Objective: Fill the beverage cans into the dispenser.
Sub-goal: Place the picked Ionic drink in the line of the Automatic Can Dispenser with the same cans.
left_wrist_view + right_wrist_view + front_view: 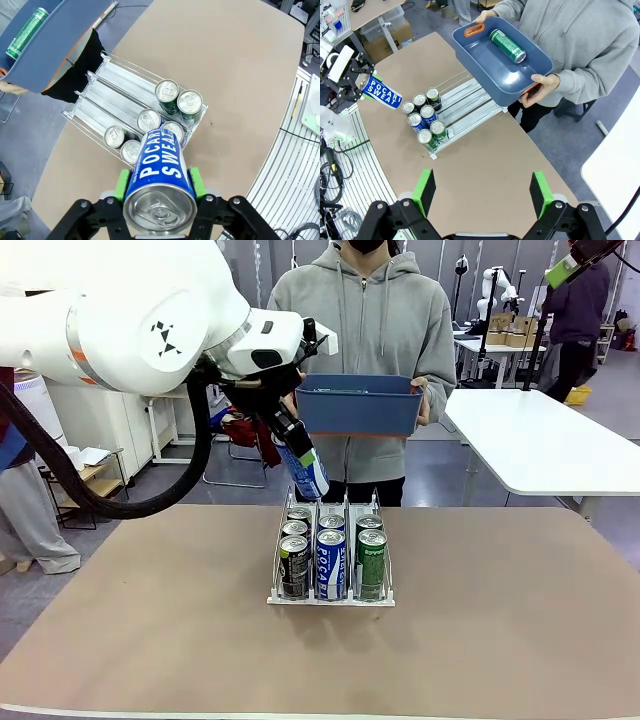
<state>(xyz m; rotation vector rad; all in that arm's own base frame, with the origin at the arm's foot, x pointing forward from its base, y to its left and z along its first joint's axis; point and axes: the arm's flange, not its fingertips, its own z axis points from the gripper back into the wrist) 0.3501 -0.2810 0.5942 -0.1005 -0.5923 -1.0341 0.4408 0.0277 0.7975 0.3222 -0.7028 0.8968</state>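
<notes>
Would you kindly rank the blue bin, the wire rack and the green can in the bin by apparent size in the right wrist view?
1. Blue bin and wire rack: about alike; the bin is held nearer the camera, so unranked.
2. Green can: smallest.

The left arm (130, 320) is built of fat, rounded, glossy white links. It has a thin orange band at one joint, a grey metal ring near the wrist and a small black mark of triangles on its shell. A thick black ribbed hose (203, 435) runs along it. The left gripper (159, 186) is black, with jointed finger links, silver screw heads and bright green pads (121, 183). The right gripper (482, 194) has the same black links, screws and green pads (425, 192). The person (365, 330) wears a grey zipped hoodie with drawstrings, long sleeves (580, 75) and dark trousers.
</notes>
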